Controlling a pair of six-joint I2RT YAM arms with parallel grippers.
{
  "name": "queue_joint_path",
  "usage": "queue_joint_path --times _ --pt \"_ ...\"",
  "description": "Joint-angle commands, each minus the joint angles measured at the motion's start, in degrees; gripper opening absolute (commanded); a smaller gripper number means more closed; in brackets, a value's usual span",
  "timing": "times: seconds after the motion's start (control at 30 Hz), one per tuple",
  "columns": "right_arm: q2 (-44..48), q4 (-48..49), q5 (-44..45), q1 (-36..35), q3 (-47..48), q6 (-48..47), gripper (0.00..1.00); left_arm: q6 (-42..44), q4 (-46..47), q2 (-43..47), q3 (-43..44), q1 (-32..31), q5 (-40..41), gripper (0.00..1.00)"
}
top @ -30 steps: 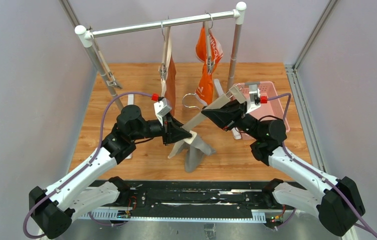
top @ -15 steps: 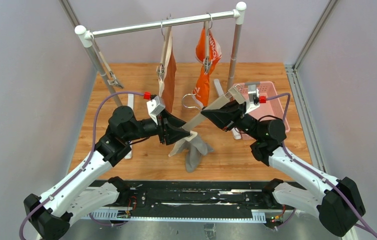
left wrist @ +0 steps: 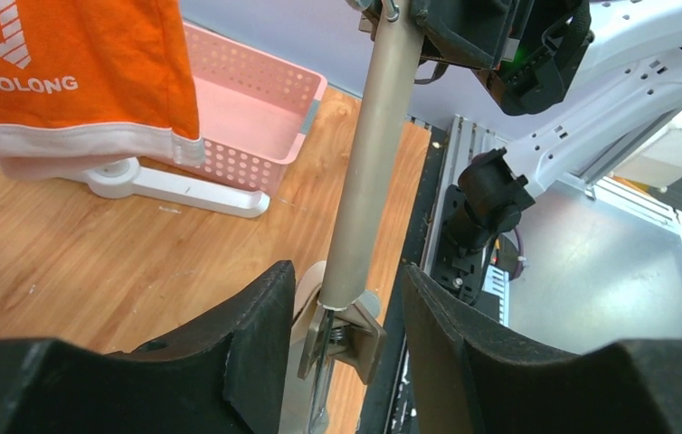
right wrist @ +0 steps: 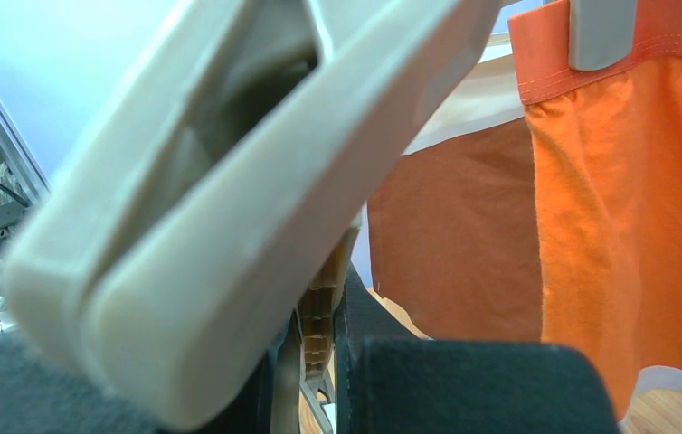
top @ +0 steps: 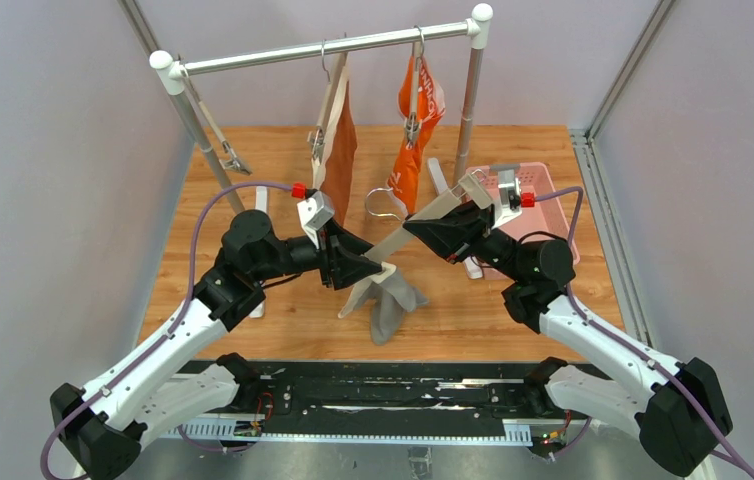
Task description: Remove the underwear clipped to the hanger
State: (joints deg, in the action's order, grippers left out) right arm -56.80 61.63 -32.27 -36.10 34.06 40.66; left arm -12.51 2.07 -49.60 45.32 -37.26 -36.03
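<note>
L gripper [left wrist: 345, 298] sat lower-centre in the overhead view, jaws apart. They straddled the spring clip [left wrist: 342, 330] at the low end of the beige hanger [left wrist: 369, 154] w/out squeezing it. The grey underwear [top: 388, 305] dangled bunched from that end toward the wood table [top: 253, 170]; can't tell if the clip gripped it. R gripper [top: 418, 226], just right of centre, was clamped on the hanger's upper part, holding it tilted.

Step in hand, prob.: freeing the grey pair. Next calls for L to pinch the clip or tug the cloth down while R braces.

Pink basket [top: 553, 215] sat at right. Farther off, top of frame, rust-brown underwear [top: 338, 150] and orange underwear [top: 413, 150] hung clipped on the rail [top: 283, 55], not yet removed.
</note>
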Motion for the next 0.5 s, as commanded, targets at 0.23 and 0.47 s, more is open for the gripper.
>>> queue_joint_path --times 0.23,0.47 --pt "1.5 2.3 0.7 0.0 1.9 -0.5 0.01 -1.1 0.7 0.4 -0.7 -0.1 -2.1 0.41" --pt "1.6 2.1 1.0 0.0 2.1 -0.8 0.01 -1.4 1.2 1.5 -1.2 -0.1 -2.5 0.51"
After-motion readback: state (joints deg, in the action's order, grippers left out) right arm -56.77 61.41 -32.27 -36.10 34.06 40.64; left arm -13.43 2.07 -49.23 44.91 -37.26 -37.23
